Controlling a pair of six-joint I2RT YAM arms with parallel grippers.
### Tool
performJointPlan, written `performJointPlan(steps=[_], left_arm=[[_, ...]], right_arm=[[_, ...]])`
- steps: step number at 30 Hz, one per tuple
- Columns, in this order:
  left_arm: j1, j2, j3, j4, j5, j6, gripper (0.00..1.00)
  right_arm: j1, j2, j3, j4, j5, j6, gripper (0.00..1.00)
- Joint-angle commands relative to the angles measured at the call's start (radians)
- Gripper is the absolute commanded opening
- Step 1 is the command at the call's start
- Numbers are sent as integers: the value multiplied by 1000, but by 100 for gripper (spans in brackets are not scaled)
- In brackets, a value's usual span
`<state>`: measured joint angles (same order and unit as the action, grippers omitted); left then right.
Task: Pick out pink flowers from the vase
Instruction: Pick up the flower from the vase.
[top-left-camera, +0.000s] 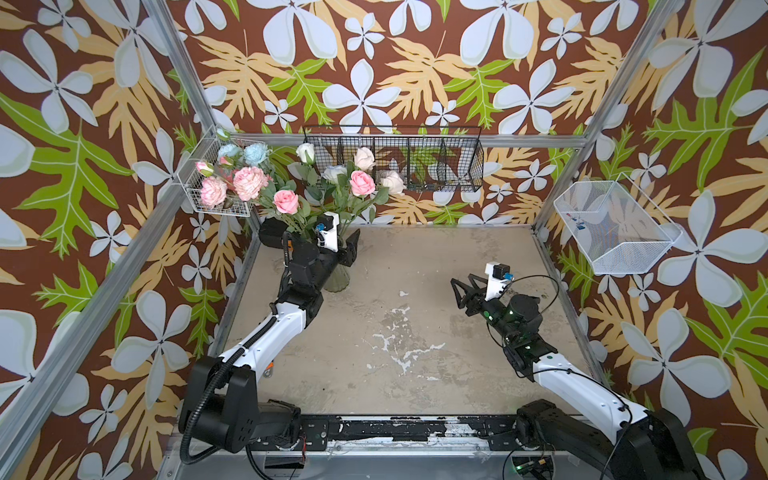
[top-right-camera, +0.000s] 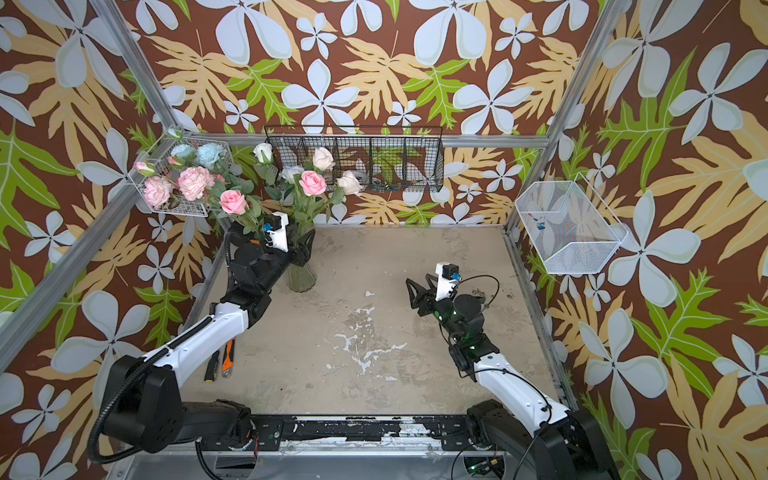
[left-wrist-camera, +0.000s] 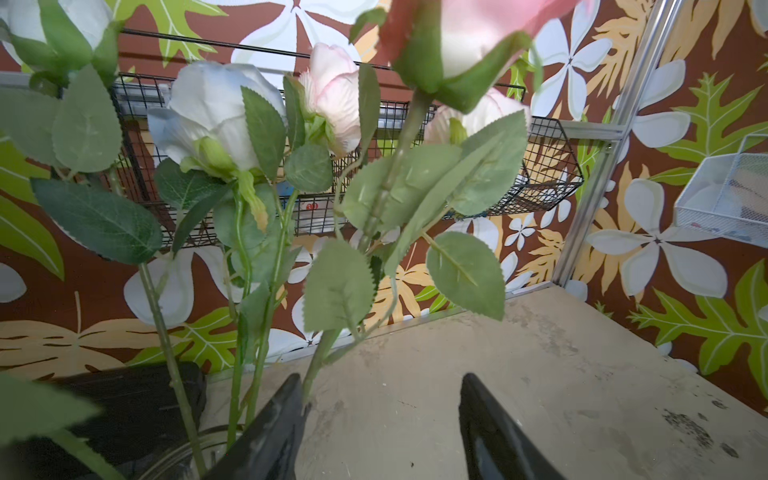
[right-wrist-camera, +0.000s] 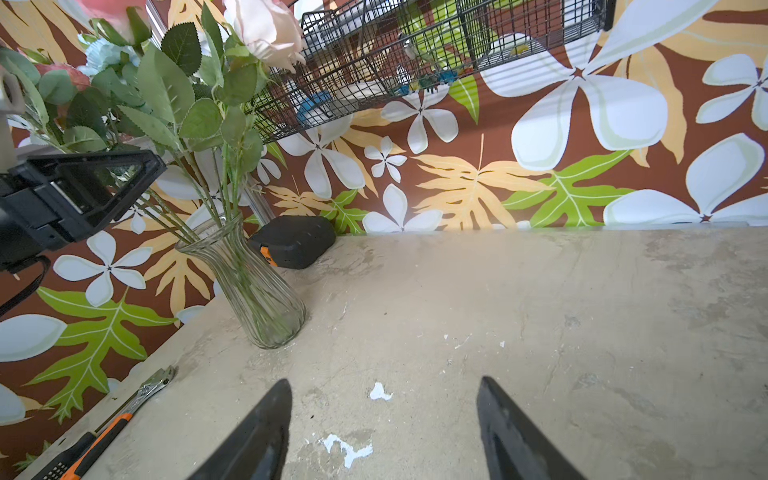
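Note:
The clear ribbed vase (top-left-camera: 337, 279) (top-right-camera: 301, 277) (right-wrist-camera: 249, 286) stands at the table's back left and holds the pink flowers among white and light blue ones. Two pink roses (top-left-camera: 286, 201) (top-left-camera: 361, 183) and two ruffled pink heads (top-left-camera: 249, 183) (top-left-camera: 213, 191) show in both top views. My left gripper (top-left-camera: 348, 252) (left-wrist-camera: 380, 380) is open just above the vase's rim, beside the stems. A green stem (left-wrist-camera: 320, 361) under a pink rose (left-wrist-camera: 478, 25) runs down against the inner edge of one finger. My right gripper (top-left-camera: 459, 291) (right-wrist-camera: 384, 382) hangs open and empty over bare table, well to the vase's right.
A black case with an orange latch (right-wrist-camera: 295, 245) lies behind the vase. On the walls hang a black wire basket (top-left-camera: 436, 166), a white wire basket (top-left-camera: 195, 183) and a white mesh basket (top-left-camera: 615, 232). An orange-handled wrench (top-right-camera: 227, 357) and a screwdriver (top-right-camera: 211, 365) lie by the left edge.

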<state>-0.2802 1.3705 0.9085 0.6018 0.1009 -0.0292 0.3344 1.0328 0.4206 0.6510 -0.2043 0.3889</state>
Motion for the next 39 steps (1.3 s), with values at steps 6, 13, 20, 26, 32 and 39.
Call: performJointPlan(steps=[6,13,20,26,32,39], left_arm=[[-2,58,64,1,-66,113,46],[-1,129,114,1,-91,176,36],[-1,140,129,1,-99,184,11],[-1,127,132,-10,-102,191,5],[-1,102,142,-17,-115,215,0],[-1,52,164,-62,-133,242,0]], right_arm=[[9,12,1,48,24,-6,70],[11,12,0,50,27,-5,70],[10,20,0,47,39,-6,71],[13,38,3,50,43,-6,71],[13,56,4,52,46,-7,71],[15,94,18,52,32,-3,71]])
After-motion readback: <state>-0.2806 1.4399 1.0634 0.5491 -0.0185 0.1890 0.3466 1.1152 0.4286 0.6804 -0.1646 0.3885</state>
